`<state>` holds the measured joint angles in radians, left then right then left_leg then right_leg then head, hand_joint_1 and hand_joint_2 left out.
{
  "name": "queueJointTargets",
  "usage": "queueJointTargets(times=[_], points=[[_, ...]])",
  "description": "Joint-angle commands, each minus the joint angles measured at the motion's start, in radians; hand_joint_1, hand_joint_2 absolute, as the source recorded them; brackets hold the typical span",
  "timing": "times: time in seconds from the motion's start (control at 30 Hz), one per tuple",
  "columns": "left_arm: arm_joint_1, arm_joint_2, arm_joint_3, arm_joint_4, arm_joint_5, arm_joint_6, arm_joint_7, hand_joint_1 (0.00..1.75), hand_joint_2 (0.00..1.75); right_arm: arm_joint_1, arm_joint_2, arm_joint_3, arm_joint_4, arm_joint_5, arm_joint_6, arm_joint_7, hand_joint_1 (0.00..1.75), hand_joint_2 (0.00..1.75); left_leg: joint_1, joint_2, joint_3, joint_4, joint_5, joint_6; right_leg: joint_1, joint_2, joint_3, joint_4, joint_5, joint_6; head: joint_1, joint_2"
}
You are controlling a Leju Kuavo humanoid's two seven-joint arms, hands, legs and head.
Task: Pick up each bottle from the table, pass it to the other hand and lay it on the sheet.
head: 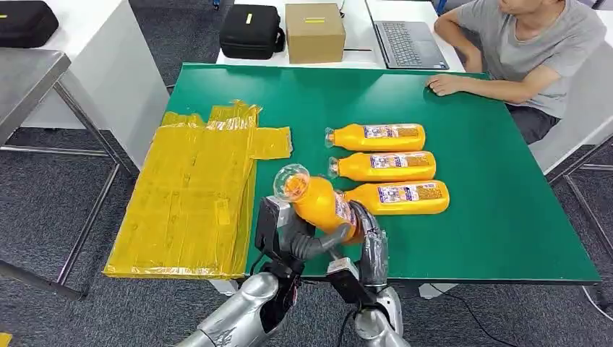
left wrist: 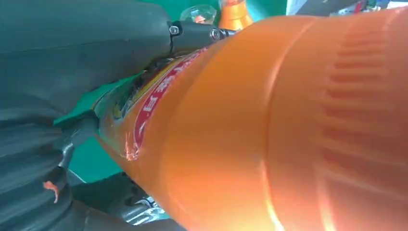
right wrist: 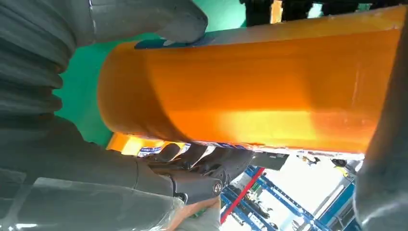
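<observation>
Head view: both hands' fingers [head: 318, 242] clamp one orange bottle [head: 322, 202] (cap tilted up) above the green table [head: 506, 217].

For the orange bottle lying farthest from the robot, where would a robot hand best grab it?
Probably around the labelled middle of the farthest bottle, coming down from above. It lies flat on its side, cap pointing toward the yellow sheet, and the wide body offers more to wrap than the narrow neck.

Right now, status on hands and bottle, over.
Both hands, left hand and right hand, grip the orange bottle mid-handover. Three bottles on table. Yellow sheet unobstructed.
</observation>
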<state>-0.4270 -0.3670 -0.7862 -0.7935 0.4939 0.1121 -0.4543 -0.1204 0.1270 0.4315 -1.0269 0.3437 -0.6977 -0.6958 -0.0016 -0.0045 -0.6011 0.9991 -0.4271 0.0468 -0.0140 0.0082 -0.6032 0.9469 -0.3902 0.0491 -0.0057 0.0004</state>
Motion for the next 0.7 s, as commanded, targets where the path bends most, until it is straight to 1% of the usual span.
queueJointTargets(times=[0.03,0.07,0.1,0.13,0.23,0.33,0.37,0.4,0.43,0.47,0.53,0.57,0.6,0.7], points=[[-0.069,0.018,-0.086,0.039,0.058,0.058,-0.036,0.05,1.75,-0.056,0.022,0.072,0.059,-0.039,0.0,-0.002,1.75,1.75,0.001,0.002,0.003,0.0,-0.002,-0.002,0.001,0.001,0.003,0.001,-0.001,-0.002,0.0,0.0],[-0.069,0.018,-0.086,0.039,0.058,0.058,-0.036,1.48,1.75,-0.056,0.022,0.072,0.059,-0.039,0.0,-0.002,1.75,1.75,0.001,0.002,0.002,0.0,-0.001,-0.002,0.001,0.001,0.001,0.0,0.0,-0.001,0.0,0.0],[-0.076,0.018,-0.079,0.043,0.061,0.067,-0.059,1.71,1.75,-0.061,0.02,0.092,0.068,-0.054,0.0,-0.002,1.75,1.75,0.0,0.003,0.005,0.0,-0.002,-0.002,0.001,0.001,0.004,0.001,-0.002,-0.002,0.0,0.0],[-0.076,0.018,-0.073,0.04,0.076,0.067,-0.068,1.75,1.75,-0.066,0.019,0.108,0.075,-0.074,0.0,-0.002,1.75,1.75,0.001,0.002,0.004,0.0,-0.001,-0.002,0.001,0.001,0.003,0.0,-0.001,-0.002,0.0,0.0],[-0.077,0.018,-0.06,0.027,0.12,0.085,-0.099,1.75,1.75,-0.079,0.013,0.154,0.078,-0.119,0.0,-0.002,1.75,1.75,0.001,0.002,0.003,0.0,-0.001,-0.003,0.001,0.002,0.002,0.0,-0.001,-0.002,0.0,0.0],[-0.097,0.018,-0.065,0.022,0.109,0.167,-0.159,1.75,1.75,-0.091,0.027,0.164,0.086,-0.124,0.0,-0.002,1.75,1.75,0.001,0.002,0.003,0.0,-0.001,-0.003,0.001,0.001,0.002,0.001,-0.001,-0.002,0.0,0.0],[-0.101,0.018,-0.066,0.021,0.108,0.172,-0.162,1.75,1.75,-0.092,0.029,0.16,0.091,-0.122,0.0,-0.002,1.75,1.75,0.001,0.001,0.001,0.0,0.0,-0.002,0.001,0.001,0.001,0.001,-0.001,-0.001,0.0,0.0],[-0.108,0.018,-0.072,0.022,0.116,0.183,-0.168,1.75,1.75,-0.101,0.034,0.154,0.113,-0.127,0.0,-0.002,1.75,1.75,0.001,0.002,0.004,0.001,-0.002,-0.003,0.001,0.001,0.003,0.002,-0.002,-0.002,0.0,0.0],[-0.11,0.018,-0.073,0.025,0.121,0.191,-0.174,1.75,1.75,-0.105,0.035,0.155,0.121,-0.153,0.0,-0.002,1.73,1.75,0.001,0.001,0.002,0.0,0.0,-0.002,0.001,0.0,0.001,0.001,-0.001,-0.002,0.0,0.0],[-0.112,0.018,-0.072,0.028,0.124,0.191,-0.178,1.75,1.75,-0.116,0.03,0.176,0.134,-0.201,0.0,-0.002,1.73,1.75,0.001,0.001,0.004,0.0,-0.001,-0.003,0.001,0.0,0.003,0.001,-0.002,-0.002,0.0,0.0],[-0.112,0.018,-0.072,0.028,0.124,0.191,-0.178,1.75,1.75,-0.116,0.03,0.176,0.134,-0.201,0.0,-0.002,1.73,1.75,0.001,0.001,0.003,0.0,0.0,-0.002,0.001,0.0,0.002,0.0,-0.001,-0.002,0.0,0.0],[-0.11,0.018,-0.068,0.038,0.123,0.187,-0.185,1.75,1.75,-0.131,0.021,0.175,0.147,-0.229,0.0,-0.002,0.52,1.75,0.001,0.001,0.005,0.0,-0.001,-0.003,0.001,0.0,0.004,0.001,-0.002,-0.002,0.0,0.0],[-0.109,0.018,-0.065,0.042,0.118,0.19,-0.194,1.75,1.75,-0.133,0.025,0.152,0.155,-0.222,0.0,-0.002,0.0,1.75,0.001,0.001,0.004,0.0,-0.001,-0.003,0.001,0.0,0.003,0.001,-0.001,-0.002,0.0,0.0],[-0.103,0.018,-0.041,0.063,0.097,0.194,-0.212,1.75,1.75,-0.142,0.026,0.137,0.179,-0.282,0.001,-0.002,0.0,1.75,0.001,0.001,0.004,-0.001,0.0,-0.003,0.001,0.0,0.003,0.0,-0.001,-0.002,0.0,0.0]])
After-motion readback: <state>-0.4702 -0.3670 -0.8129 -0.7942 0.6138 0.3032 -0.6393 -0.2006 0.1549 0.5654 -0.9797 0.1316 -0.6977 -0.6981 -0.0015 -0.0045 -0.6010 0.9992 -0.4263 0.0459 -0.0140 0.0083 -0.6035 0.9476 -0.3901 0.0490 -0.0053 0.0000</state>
